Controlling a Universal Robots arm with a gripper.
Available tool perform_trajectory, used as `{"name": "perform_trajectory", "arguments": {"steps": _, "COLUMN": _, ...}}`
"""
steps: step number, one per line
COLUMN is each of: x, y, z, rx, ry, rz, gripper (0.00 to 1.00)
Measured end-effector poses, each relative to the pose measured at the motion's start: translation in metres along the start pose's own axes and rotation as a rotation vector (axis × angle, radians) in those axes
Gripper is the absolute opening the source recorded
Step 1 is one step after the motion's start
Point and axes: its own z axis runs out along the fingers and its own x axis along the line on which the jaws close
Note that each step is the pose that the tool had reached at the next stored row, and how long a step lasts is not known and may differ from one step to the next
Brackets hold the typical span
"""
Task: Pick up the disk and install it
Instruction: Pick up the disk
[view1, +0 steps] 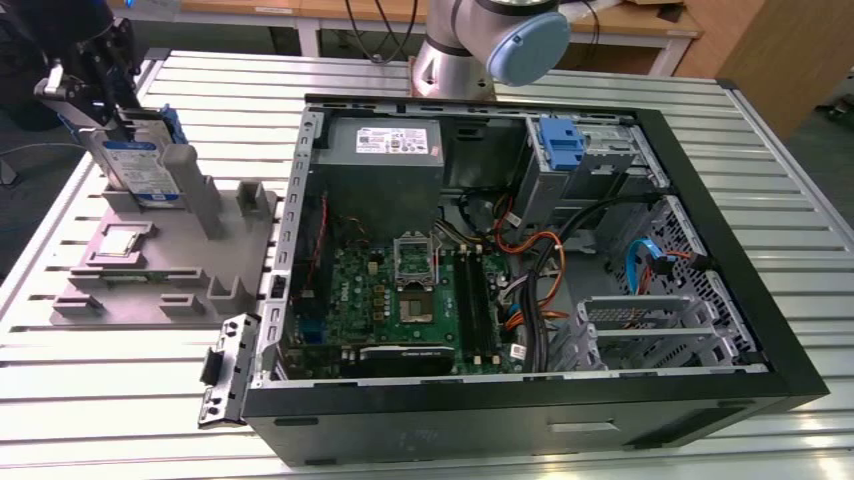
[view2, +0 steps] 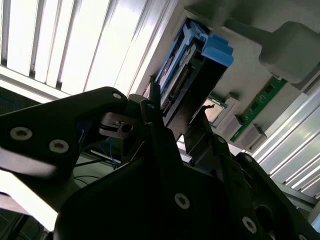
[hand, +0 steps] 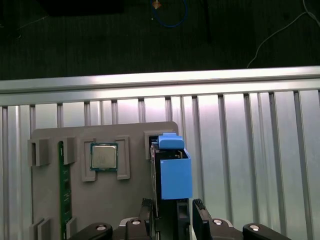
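Note:
The disk (view1: 142, 165) stands on edge in a slot of the grey fixture (view1: 160, 270) at the exterior view's left, its blue-and-white label facing out. Its blue carrier (hand: 175, 175) frames the drive body. My gripper (view1: 96, 105) is right at the disk's upper end, reaching in from the table's corner. In both wrist views the two black fingers sit against opposite faces of the disk (view2: 195, 75), so the gripper (hand: 172, 207) is shut on it. The disk still rests in its slot. The gripper (view2: 182, 120) partly hides the drive's near end.
The open computer case (view1: 747, 340) lies to the right of the fixture, with a bare blue bracket (view1: 566, 145) in its drive bay and a grey power-supply box (view1: 383, 143) beside it. A processor chip (hand: 103, 156) and a green memory stick (hand: 64, 187) sit in the fixture. The slatted table edge (hand: 160, 80) is close by.

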Motion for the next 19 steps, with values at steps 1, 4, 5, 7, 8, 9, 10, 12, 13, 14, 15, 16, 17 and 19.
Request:
{"name": "perform_trajectory", "arguments": {"steps": 1, "x": 0.0001, "y": 0.0000, "z": 0.0000, "rx": 0.0001, "ry": -0.0001, "rz": 0.000, "gripper": 0.45}}
{"name": "perform_trajectory", "arguments": {"steps": 4, "x": 0.0003, "y": 0.0000, "z": 0.0000, "rx": 0.0001, "ry": 0.0000, "rz": 0.000, "gripper": 0.45}}
{"name": "perform_trajectory", "arguments": {"steps": 5, "x": 0.0003, "y": 0.0000, "z": 0.0000, "rx": 0.0001, "ry": 0.0000, "rz": 0.000, "gripper": 0.45}}
{"name": "perform_trajectory", "arguments": {"steps": 7, "x": 0.0003, "y": 0.0000, "z": 0.0000, "rx": 0.0001, "ry": -0.0001, "rz": 0.000, "gripper": 0.45}}
{"name": "perform_trajectory", "arguments": {"steps": 8, "x": 0.0003, "y": 0.0000, "z": 0.0000, "rx": 0.0001, "ry": 0.0000, "rz": 0.000, "gripper": 0.45}}
{"name": "perform_trajectory", "arguments": {"steps": 9, "x": 0.0003, "y": 0.0000, "z": 0.0000, "rx": 0.0001, "ry": -0.0001, "rz": 0.000, "gripper": 0.45}}
{"name": "perform_trajectory", "arguments": {"steps": 10, "x": 0.0003, "y": 0.0000, "z": 0.0000, "rx": 0.0001, "ry": 0.0000, "rz": 0.000, "gripper": 0.45}}
{"name": "perform_trajectory", "arguments": {"steps": 12, "x": 0.0004, "y": 0.0000, "z": 0.0000, "rx": 0.0001, "ry": 0.0001, "rz": 0.000, "gripper": 0.43}}
{"name": "perform_trajectory", "arguments": {"steps": 13, "x": 0.0004, "y": 0.0000, "z": 0.0000, "rx": 0.0001, "ry": 0.0000, "rz": 0.000, "gripper": 0.43}}
{"name": "perform_trajectory", "arguments": {"steps": 14, "x": 0.0004, "y": 0.0000, "z": 0.0000, "rx": 0.0001, "ry": 0.0000, "rz": 0.000, "gripper": 0.36}}
{"name": "perform_trajectory", "arguments": {"steps": 15, "x": 0.0004, "y": 0.0000, "z": 0.0000, "rx": 0.0001, "ry": -0.0001, "rz": 0.000, "gripper": 0.36}}
{"name": "perform_trajectory", "arguments": {"steps": 16, "x": 0.0004, "y": 0.0000, "z": 0.0000, "rx": 0.0001, "ry": 0.0000, "rz": 0.000, "gripper": 0.36}}
{"name": "perform_trajectory", "arguments": {"steps": 17, "x": 0.0004, "y": 0.0000, "z": 0.0000, "rx": 0.0001, "ry": 0.0000, "rz": 0.000, "gripper": 0.36}}
{"name": "perform_trajectory", "arguments": {"steps": 19, "x": 0.0004, "y": 0.0000, "z": 0.0000, "rx": 0.0001, "ry": -0.0001, "rz": 0.000, "gripper": 0.36}}
